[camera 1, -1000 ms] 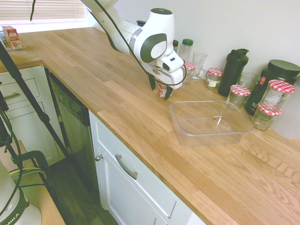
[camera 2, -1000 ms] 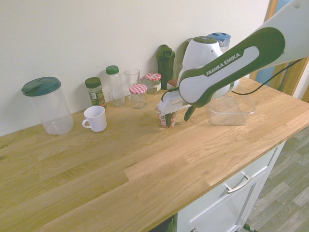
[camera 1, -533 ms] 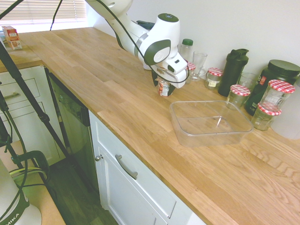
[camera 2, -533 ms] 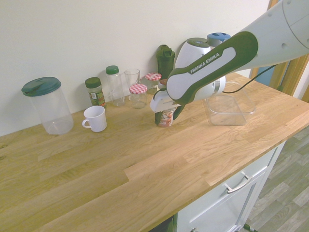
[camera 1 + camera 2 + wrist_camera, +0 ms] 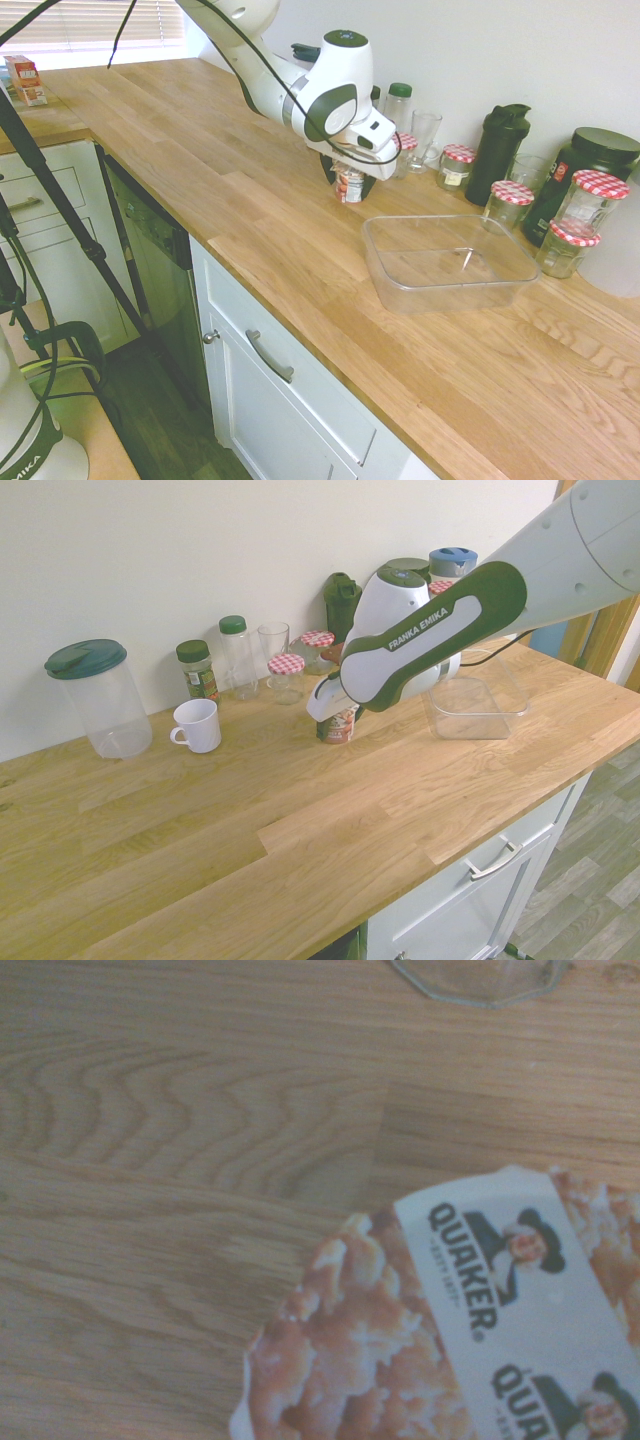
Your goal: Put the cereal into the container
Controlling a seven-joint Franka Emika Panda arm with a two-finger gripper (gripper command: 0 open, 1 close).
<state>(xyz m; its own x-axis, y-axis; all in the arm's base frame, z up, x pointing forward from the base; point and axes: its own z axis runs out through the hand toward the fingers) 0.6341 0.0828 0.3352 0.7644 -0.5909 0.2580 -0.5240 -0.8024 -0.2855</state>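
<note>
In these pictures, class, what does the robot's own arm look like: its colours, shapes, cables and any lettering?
The arm is glossy white with rounded, bulbous joints. Dark panels are set into its sides, one printed FRANKA EMIKA in white. A dark round cap tops the wrist joint. Thin black cables run along it. The gripper is a small white block with dark fingers.

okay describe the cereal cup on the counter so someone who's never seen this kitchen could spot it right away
Start at the long wooden countertop and find the row of bottles and jars along the back wall. Just in front of that row, directly under the white robot's gripper, stands the cereal cup, apart from the clear plastic tub. Unlike the glass jars with red-checked lids, it is a small printed cup with red-orange sides and Quaker logos on its lid.
</note>
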